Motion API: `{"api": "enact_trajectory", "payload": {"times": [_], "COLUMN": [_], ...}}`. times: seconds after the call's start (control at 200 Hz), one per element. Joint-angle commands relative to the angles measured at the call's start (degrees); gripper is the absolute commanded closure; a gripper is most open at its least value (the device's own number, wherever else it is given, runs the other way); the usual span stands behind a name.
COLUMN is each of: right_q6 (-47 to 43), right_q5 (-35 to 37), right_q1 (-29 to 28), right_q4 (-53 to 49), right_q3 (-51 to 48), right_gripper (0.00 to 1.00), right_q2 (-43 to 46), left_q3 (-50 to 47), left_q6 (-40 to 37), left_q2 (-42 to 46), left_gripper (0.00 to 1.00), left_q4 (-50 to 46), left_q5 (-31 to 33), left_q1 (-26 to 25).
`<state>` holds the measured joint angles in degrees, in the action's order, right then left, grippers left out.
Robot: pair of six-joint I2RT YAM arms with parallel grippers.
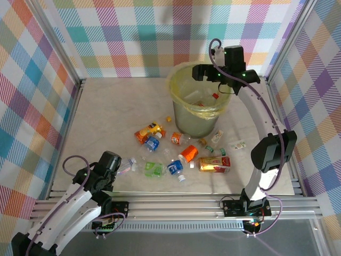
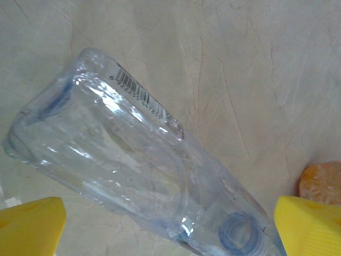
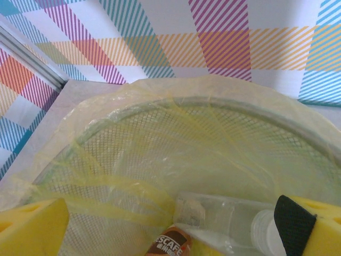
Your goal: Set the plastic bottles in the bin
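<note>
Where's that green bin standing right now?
In the top view the bin stands right of centre, just behind the scattered bottles, the right gripper over its rim.

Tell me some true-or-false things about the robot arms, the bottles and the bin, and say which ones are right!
1. The right tool hangs over the bin. True.
2. The left tool is squeezing the clear bottle. False: its fingers stand open, one on each side of it.
3. The bin has nothing in it. False: a brown-labelled bottle and another clear one lie inside.
4. Loose bottles lie on the table. True.
5. The bin has tipped over. False: it stands upright.
</note>
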<state>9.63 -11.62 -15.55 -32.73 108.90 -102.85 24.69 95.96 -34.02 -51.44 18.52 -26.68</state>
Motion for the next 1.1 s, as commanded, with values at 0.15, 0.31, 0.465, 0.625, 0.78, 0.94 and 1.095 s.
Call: {"api": "enact_trajectory", "payload": {"times": [0.15, 0.31, 0.465, 0.625, 0.78, 0.94, 1.095], "right_q6": [0.69, 0.96, 1.27, 1.86, 2.25, 2.33, 2.49], "right_q5": [-0.71, -0.90, -0.91, -0.98, -1.20, -1.24, -1.85], "right_q1": [0.08, 0.10, 0.09, 0.08, 0.04, 0.08, 0.04], "right_q4": [1.35, 1.90, 2.17, 2.67, 2.90, 3.34, 4.33], "right_q3": [-2.59, -3.82, -4.49, -5.01, -5.44, -6.14, -6.60], "right_gripper": [0.00, 0.00, 0.00, 0.00, 0.00, 0.00, 0.00], "right_q2": [3.88, 4.68, 4.92, 4.95, 4.93, 5.17, 5.31], "left_q3": [-4.38, -3.21, -2.97, -3.34, -2.58, -2.23, -1.16], "left_q6": [-2.72, -9.90, -13.09, -14.94, -16.15, -16.83, -18.13], "left_q2": [-5.45, -9.72, -13.84, -18.65, -22.60, -24.23, -24.42], "left_gripper": [0.00, 0.00, 0.02, 0.13, 0.21, 0.32, 0.34], "left_q4": [11.96, 17.56, 22.07, 27.53, 31.15, 34.73, 39.24], "left_q5": [-3.34, -4.26, -5.70, -6.97, -7.01, -5.73, -2.67], "left_q1": [5.89, 9.95, 12.83, 15.12, 16.46, 17.24, 17.74]}}
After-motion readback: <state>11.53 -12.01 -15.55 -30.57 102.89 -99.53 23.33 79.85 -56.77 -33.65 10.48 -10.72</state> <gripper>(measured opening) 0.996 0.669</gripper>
